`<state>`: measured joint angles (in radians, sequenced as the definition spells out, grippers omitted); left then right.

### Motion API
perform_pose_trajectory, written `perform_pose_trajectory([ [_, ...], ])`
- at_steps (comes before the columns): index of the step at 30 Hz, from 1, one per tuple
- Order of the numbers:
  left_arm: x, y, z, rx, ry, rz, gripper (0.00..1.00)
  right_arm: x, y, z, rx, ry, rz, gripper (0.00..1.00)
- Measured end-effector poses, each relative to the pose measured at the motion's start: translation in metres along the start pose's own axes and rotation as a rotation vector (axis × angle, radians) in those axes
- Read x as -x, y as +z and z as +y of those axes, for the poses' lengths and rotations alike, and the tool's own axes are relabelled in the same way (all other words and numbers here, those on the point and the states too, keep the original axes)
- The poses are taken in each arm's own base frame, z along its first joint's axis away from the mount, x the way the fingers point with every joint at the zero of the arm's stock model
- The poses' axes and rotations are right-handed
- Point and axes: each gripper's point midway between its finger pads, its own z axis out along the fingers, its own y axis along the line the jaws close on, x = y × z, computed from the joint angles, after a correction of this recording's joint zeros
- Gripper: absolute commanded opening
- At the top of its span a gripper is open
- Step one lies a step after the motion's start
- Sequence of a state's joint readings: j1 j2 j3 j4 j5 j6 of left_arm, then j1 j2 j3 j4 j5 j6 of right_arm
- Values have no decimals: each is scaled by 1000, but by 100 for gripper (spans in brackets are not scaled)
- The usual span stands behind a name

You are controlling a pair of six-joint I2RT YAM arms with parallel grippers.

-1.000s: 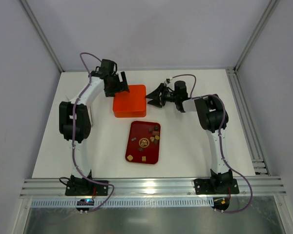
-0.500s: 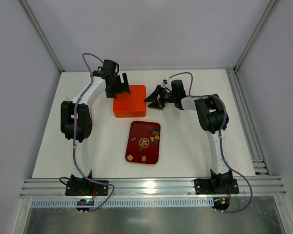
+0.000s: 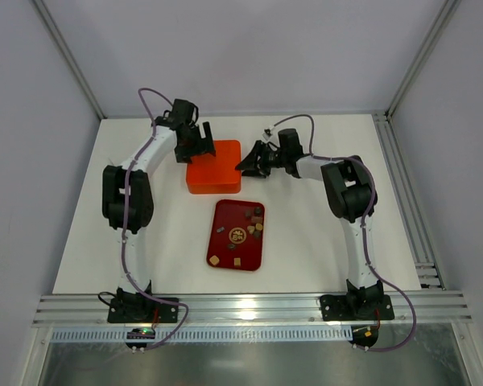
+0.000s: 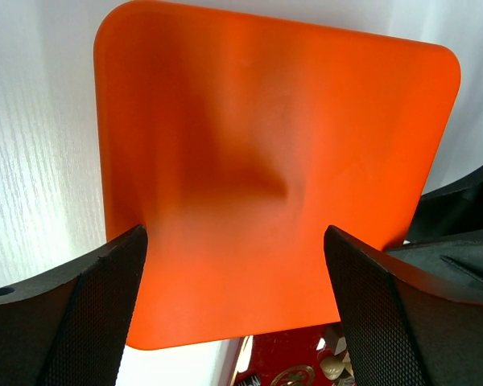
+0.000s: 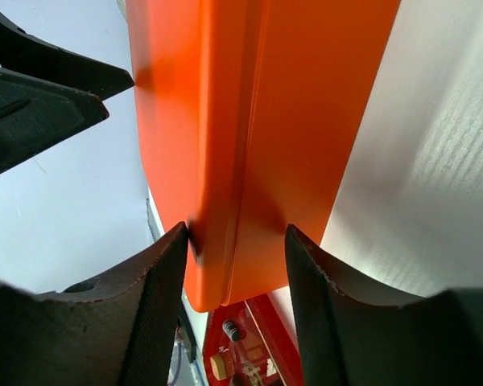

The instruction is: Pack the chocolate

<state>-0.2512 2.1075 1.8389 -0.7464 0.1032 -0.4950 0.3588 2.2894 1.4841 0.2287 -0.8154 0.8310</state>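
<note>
Left pincer stands wide open over the far left corner of the closed orange box, its two sides spread apart above the lid and gripping nothing. Right pincer straddles the box's right edge, its fingers close against the orange on both sides; I cannot tell whether they actually clamp it. Chocolate lies as small brown, tan and cream pieces scattered on the dark red tray, which sits on the white table on the near side of the box, apart from both pincers.
</note>
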Motion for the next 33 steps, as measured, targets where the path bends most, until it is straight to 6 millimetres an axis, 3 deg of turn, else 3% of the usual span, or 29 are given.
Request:
perform_pose_trajectory([
  [20, 0, 5, 2, 70, 15, 1, 88, -2, -1, 5, -74, -71, -17, 34],
  [26, 0, 7, 3, 87, 21, 2, 88, -4, -2, 9, -128, -111, -33, 36],
  [33, 0, 7, 5, 101, 28, 4, 88, -21, 2, 14, -189, -156, -16, 49],
])
